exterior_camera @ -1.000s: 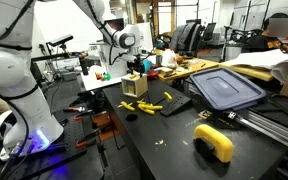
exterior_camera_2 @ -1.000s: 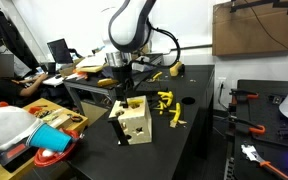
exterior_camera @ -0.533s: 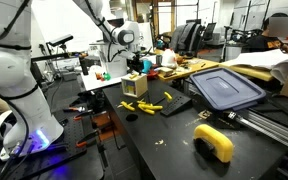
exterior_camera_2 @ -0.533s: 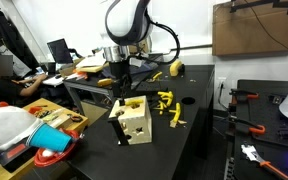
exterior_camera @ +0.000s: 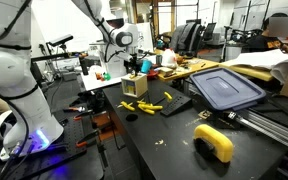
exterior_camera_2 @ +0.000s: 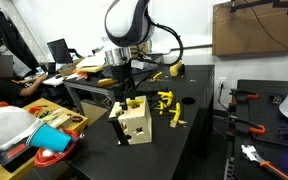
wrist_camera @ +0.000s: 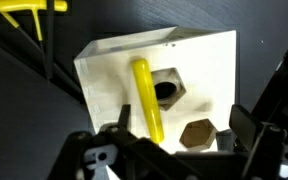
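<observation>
- Compared with a second earlier, the black two-finger gripper (exterior_camera_2: 122, 88) has shifted slightly (a small lift, as far as can be told). The pale wooden block (exterior_camera_2: 134, 122) beneath it has kept its place.
- In an exterior view, the gripper (exterior_camera: 134, 68) hangs pointing straight down over the block (exterior_camera: 135, 86), which sits near one edge of the black table (exterior_camera: 174, 125). Loose yellow-handled hex keys (exterior_camera: 149, 106) lie scattered just beside the block. A blue plastic lid (exterior_camera: 227, 88) rests well apart.
- In an exterior view, a slim yellow tool handle lies flat across the block's top. The fingers are directly above it and do not touch it. More loose hex keys (exterior_camera_2: 168, 105) lie near the block.
- In the wrist view, the gripper (wrist_camera: 182, 140) has its jaws spread wide and grasps nothing.
  - The handle rests flat beside a hexagonal hole (wrist_camera: 168, 92) in the block's top face (wrist_camera: 199, 60), and lies between the two fingers and below them.
  - A brown hexagonal recess (wrist_camera: 196, 133) sits just beside it.
  - The vertical approach keeps the handle centred in this view.
</observation>
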You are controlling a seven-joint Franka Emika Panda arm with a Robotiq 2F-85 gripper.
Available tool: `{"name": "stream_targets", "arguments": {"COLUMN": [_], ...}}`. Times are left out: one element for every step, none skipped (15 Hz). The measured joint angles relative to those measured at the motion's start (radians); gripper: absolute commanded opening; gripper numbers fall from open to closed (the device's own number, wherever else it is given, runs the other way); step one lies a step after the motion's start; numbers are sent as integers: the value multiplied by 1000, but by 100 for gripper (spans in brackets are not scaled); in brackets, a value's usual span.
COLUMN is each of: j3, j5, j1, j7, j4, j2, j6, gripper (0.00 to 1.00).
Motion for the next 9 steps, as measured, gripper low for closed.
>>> {"name": "stream_targets", "arguments": {"j3": [-1,-1,-2,-2,-2,-2,-2,-2,-3], "j5": [0,0,0,0,0,0,0,-2,-4], "j1": [0,0,0,0,0,0,0,0,0], "j7": [0,0,0,0,0,0,0,-1,-1], "j4": [-4,-8,-11,-12,-12,-12,-12,-12,-12], "j2": [0,0,0,0,-1,-2,-3,-5,-6], "j6": [-10,-20,-30,-34,-38,-43,-47,-50,-53], "gripper": [100,100,100,100,100,75,74,65,58]}}
